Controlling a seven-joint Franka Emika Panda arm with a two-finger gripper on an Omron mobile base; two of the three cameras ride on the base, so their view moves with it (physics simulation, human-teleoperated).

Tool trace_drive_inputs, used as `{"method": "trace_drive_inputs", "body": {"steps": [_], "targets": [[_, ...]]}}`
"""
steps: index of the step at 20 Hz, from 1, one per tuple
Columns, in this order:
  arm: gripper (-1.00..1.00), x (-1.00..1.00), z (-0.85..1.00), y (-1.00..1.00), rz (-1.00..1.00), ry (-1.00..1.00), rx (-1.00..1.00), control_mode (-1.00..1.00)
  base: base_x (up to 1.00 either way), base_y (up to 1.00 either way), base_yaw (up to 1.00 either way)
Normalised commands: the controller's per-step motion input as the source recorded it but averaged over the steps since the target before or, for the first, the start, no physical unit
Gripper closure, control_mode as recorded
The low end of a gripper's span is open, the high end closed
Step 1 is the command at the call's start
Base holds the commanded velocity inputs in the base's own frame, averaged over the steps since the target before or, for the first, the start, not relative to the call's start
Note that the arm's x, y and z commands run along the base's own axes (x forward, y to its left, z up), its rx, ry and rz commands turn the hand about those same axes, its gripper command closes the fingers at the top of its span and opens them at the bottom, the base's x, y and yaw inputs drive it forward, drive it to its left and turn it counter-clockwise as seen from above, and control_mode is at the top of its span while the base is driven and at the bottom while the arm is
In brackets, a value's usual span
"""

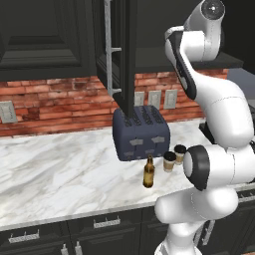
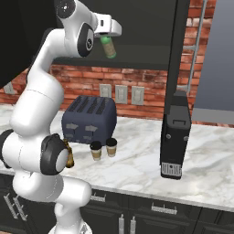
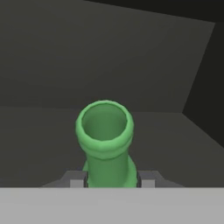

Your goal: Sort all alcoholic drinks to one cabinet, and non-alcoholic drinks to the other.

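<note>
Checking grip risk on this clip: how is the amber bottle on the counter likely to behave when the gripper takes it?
The amber bottle is tall and slim on a narrow base, so a sideways nudge would probably tip it. It looks like smooth glass, so likely rigid but slippery. The two coffee cups stand close beside it, so a tipping bottle might knock them.

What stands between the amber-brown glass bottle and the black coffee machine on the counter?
Two tan paper coffee cups with dark lids, seen in the right base view.

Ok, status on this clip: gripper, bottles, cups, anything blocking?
Gripper shut on green bottle, raised at open upper cabinet. Amber bottle and two cups on counter by toaster. Nothing blocking.
</note>
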Motion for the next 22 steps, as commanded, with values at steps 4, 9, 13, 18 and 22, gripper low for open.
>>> {"method": "trace_drive_inputs", "body": {"steps": [4,9,13,18,22], "targets": [[1.00,0.29,-0.26,0.00,0.00,0.00,0.02,-1.00,0.00,0.00,0.00],[1.00,0.28,-0.33,-0.01,0.00,0.00,0.01,-1.00,0.00,0.00,0.00],[1.00,0.27,-0.36,-0.01,0.00,0.00,0.01,-1.00,0.00,0.00,0.00],[1.00,0.27,-0.46,0.00,0.00,-0.01,0.00,-1.00,0.00,0.00,0.00],[1.00,0.27,-0.50,0.00,0.00,-0.04,0.00,-1.00,0.00,0.00,0.00]]}}
